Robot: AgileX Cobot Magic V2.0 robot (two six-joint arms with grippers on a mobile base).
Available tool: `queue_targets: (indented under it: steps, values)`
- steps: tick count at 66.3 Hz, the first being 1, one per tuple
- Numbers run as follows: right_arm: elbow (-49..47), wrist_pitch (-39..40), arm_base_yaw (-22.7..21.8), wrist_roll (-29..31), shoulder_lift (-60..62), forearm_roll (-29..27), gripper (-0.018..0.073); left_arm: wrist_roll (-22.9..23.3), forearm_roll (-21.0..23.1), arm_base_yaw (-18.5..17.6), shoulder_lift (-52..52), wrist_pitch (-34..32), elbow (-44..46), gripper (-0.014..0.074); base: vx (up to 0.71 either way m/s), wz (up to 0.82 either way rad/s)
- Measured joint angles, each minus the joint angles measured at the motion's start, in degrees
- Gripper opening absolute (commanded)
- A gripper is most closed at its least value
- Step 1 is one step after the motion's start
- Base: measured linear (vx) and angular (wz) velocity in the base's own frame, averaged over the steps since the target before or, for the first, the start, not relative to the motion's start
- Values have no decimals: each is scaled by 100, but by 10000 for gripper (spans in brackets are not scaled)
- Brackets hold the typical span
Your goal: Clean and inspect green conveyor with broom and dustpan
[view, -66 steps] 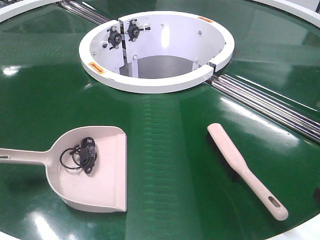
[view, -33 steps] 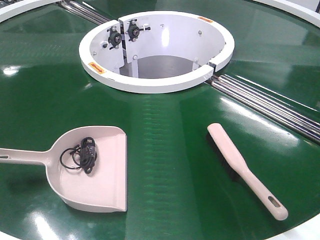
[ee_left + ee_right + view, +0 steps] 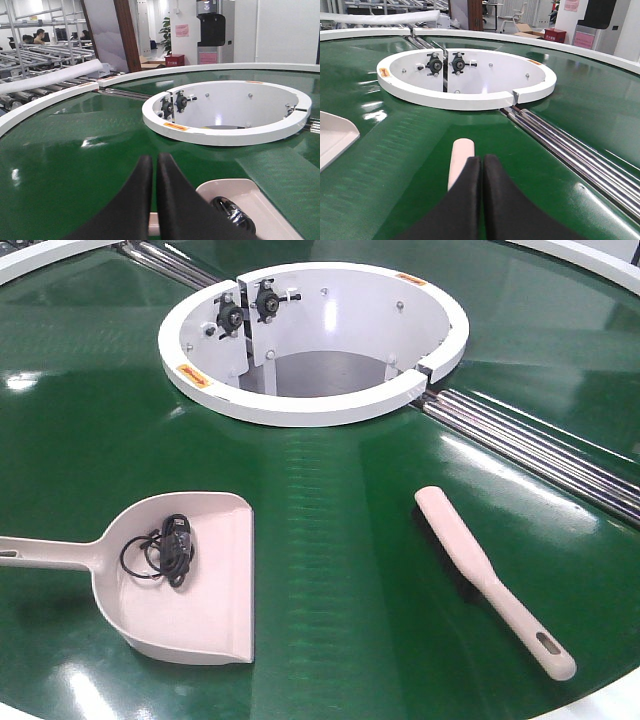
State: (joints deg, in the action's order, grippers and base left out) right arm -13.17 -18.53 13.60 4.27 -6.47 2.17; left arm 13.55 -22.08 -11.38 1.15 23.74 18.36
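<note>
Broom (image 3: 487,576) placement: flat on the green conveyor (image 3: 340,540) at about 4 o'clock from the white ring opening (image 3: 313,338), blade end toward the ring, slotted handle end toward the near edge. The dustpan (image 3: 185,575) lies at about 7 o'clock, well apart from the broom, mouth facing right, handle running off to the left. A small black coiled item (image 3: 165,548) rests inside the pan.

Pincer state: the right pincer (image 3: 482,165) has its fingers pressed together and sits above the broom, whose rounded tip (image 3: 460,150) shows just beyond them. The left pincer (image 3: 155,165) is likewise pressed together, over the dustpan handle, with the pan's rim just ahead of it. Neither pinches anything.

Recommended procedure, as a judgement:
1. Spread each pincer before descending.
2. Take the broom on the narrow handle section, not the wide blade, across its thin axis.
3. Grip the dustpan handle near the pan for control; keep the pan level so the black item stays inside.
4. Avoid the silver rollers (image 3: 540,445) at 3 o'clock when sweeping.
</note>
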Motion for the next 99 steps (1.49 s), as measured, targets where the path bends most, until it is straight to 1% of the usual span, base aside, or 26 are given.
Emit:
queue_targets:
  steps: [10,14,18,26,30,35,41,44,46,51,54,60,72,75,83,86,99]
  values:
    - [0,0,0,0,0,0,-8,0,0,0,0,0,0,-6,0,0]
    - [0,0,0,0,0,0,-8,0,82,0,0,0,0,-6,0,0]
    - [0,0,0,0,0,0,-8,-61,326,0,0,0,-8,-6,0,0]
    - [0,5,0,0,0,0,-8,-475,945,0,0,-120,-270,-6,0,0]
    - [0,5,0,0,0,0,-8,-687,1192,0,0,-340,-539,-6,0,0]
    - [0,5,0,0,0,0,-8,-862,1383,17,0,-756,-973,-6,0,0]
    - [0,5,0,0,0,0,-8,-1083,1680,198,-39,-1280,-1427,-6,0,0]
    - [0,5,0,0,0,0,-8,-1255,1935,336,-101,-1560,-1631,-6,0,0]
    - [0,5,0,0,0,0,-8,-1405,2208,466,-144,-1740,-1797,-6,0,0]
    - [0,5,0,0,0,0,-8,-1712,2675,687,-183,-2015,-1963,-6,0,0]
    - [0,5,0,0,0,0,-8,-1794,2803,754,-183,-2105,-1970,-6,0,0]
    - [0,5,0,0,0,0,-8,-1851,2724,780,-183,-2111,-1974,-6,0,0]
    - [0,5,0,0,0,0,-8,-1804,2483,780,-187,-2122,-1996,-6,0,0]
    - [0,5,0,0,0,0,-8,-1739,2413,780,-187,-2122,-1996,-6,0,0]
    - [0,5,0,0,0,0,-8,-1355,2071,772,-187,-2122,-1996,-6,0,0]
    - [0,5,0,0,0,0,-8,-1299,1998,735,-187,-2122,-1996,-6,0,0]
    - [0,5,0,0,0,0,-8,-1244,1956,580,-187,-2122,-1996,-6,0,0]
